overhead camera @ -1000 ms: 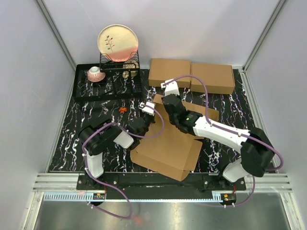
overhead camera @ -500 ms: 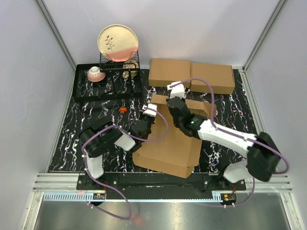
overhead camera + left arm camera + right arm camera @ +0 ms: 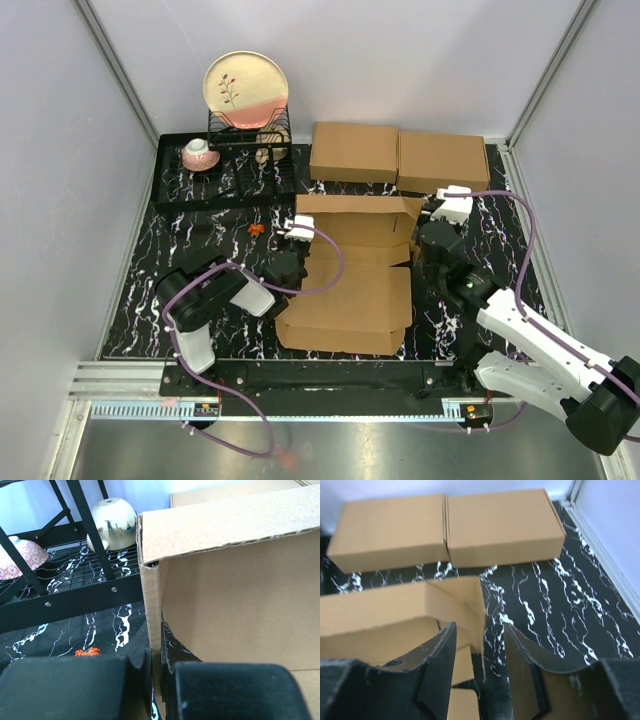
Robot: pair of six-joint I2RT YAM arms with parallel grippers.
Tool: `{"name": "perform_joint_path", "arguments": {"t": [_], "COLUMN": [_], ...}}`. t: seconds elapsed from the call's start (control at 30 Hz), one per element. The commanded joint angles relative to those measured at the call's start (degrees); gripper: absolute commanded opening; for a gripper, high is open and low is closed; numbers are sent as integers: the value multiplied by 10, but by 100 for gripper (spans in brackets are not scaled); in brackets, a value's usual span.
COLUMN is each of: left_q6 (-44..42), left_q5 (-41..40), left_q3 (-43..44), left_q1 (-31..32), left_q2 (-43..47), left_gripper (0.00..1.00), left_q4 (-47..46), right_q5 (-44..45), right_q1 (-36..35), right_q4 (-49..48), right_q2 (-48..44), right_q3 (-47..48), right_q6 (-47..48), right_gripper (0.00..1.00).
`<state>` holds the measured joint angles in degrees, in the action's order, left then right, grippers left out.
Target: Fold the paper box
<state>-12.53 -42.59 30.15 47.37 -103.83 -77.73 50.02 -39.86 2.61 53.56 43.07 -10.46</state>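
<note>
Paper box (image 3: 350,290) sits mid counter (image 3: 150,290), between the two arms, partly formed. Far wall stands upright, short side flaps turned in at both far corners. Near panels lie low and flat toward the arm bases, a darker edge shows along the near side; can't tell if that is a folded wall.

Left end effector (image 3: 156,645) is clamped on the box's left wall near the far-left corner, cardboard edge pinched in the thin slot between its fingers. Right end effector (image 3: 480,645) has fingers apart, straddling the far-right corner flap, which runs down between them, no squeeze visible.

Progress judgement: roughly midway. Done: far wall up, corner flaps bent. Left: side walls raised and locked, tabs tucked, lid closed over the top. Nothing looks locked yet, so the upright wall probably depends on the grip.

Elsewhere: two closed cardboard boxes (image 3: 398,158) side by side at the far edge, just behind the upright wall; dish rack (image 3: 225,170) far left holding a plate (image 3: 246,90) and a cup (image 3: 199,154); small orange bit (image 3: 256,229) on the counter
</note>
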Motion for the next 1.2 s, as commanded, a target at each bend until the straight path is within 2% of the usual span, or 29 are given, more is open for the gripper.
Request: {"name": "perform_joint_path", "arguments": {"t": [0.0, 0.13, 0.3, 0.4, 0.73, 1.03, 1.17], "left_q6": [-12, -14, -21, -21, -25, -31, -31], "left_q5": [-21, -19, -14, -7, -4, -2, 2], "left_q3": [-11, -9, -8, -10, -11, -12, -13], "left_q1": [-10, -10, -10, -10, -10, -11, -11], "left_q2": [6, 5, 4, 6, 5, 6, 7], "left_gripper": [0, 0, 0, 0, 0, 0, 0], "left_q4": [-178, -178, -178, -177, -177, -177, -178], "right_q5": [-9, -30, -40, -48, -33, -72, -75], "right_q1": [9, 20, 31, 35, 49, 64, 63], "right_q4": [70, 71, 50, 32, -22, -87, -96], "right_q2": [-4, 17, 95, 138, 202, 231, 215], "right_q3": [-13, -11, 29, 50, 70, 62, 68], "right_q6": [-79, -87, -63, -46, 21, 48, 66], "right_gripper": [48, 47, 56, 57, 57, 45, 50]}}
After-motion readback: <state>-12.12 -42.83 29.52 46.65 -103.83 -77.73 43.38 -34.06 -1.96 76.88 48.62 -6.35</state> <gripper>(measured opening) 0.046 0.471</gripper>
